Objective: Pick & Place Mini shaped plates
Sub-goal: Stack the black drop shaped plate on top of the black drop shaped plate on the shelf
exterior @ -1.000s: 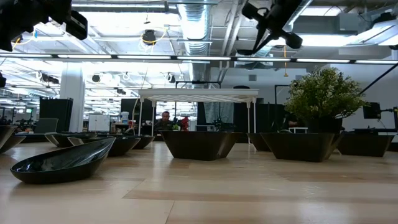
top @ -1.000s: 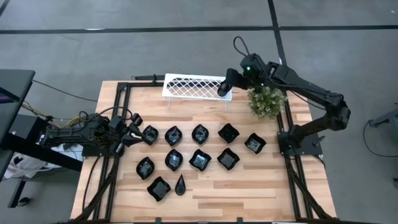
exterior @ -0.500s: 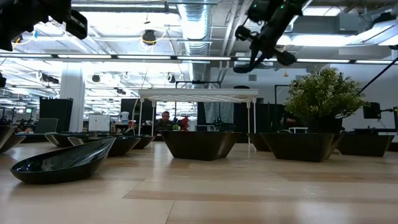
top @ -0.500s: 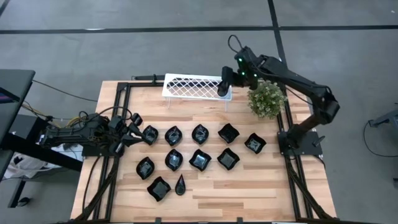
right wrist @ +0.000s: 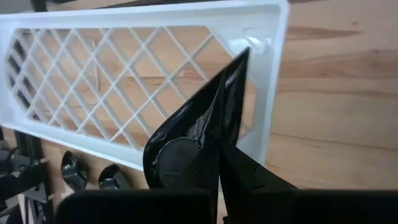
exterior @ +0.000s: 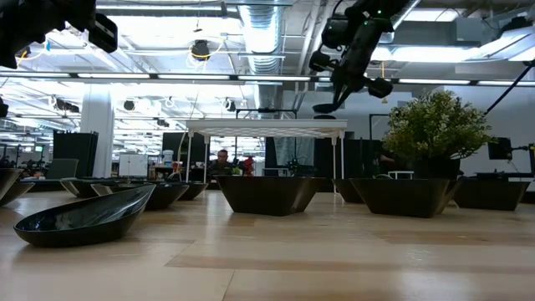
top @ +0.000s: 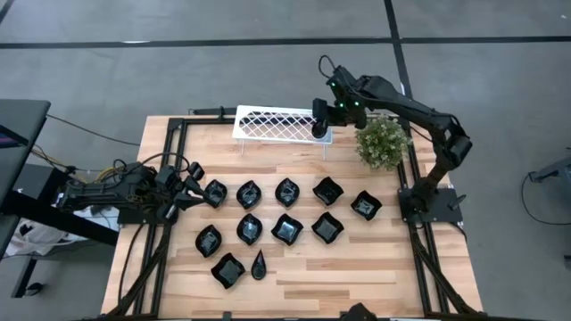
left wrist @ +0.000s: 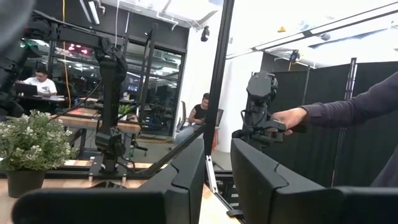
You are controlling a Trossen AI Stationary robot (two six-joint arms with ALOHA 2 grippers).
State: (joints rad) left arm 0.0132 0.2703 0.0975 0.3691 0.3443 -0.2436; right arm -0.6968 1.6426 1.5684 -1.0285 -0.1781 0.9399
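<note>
A narrow black teardrop plate (right wrist: 199, 134), glossy and held on edge, hangs over the right end of the white lattice rack (top: 277, 124), its tip pointing at the rack's corner. The right gripper (top: 321, 122) is clenched on this plate, above the rack. Eleven more mini shaped plates (top: 287, 192) lie in rows on the wooden table (top: 357, 267), in front of the rack. A small green plant (top: 383, 143) stands just right of the rack. The left gripper (top: 187, 185) waits at the table's left edge, jaws slightly parted, nothing between them.
</note>
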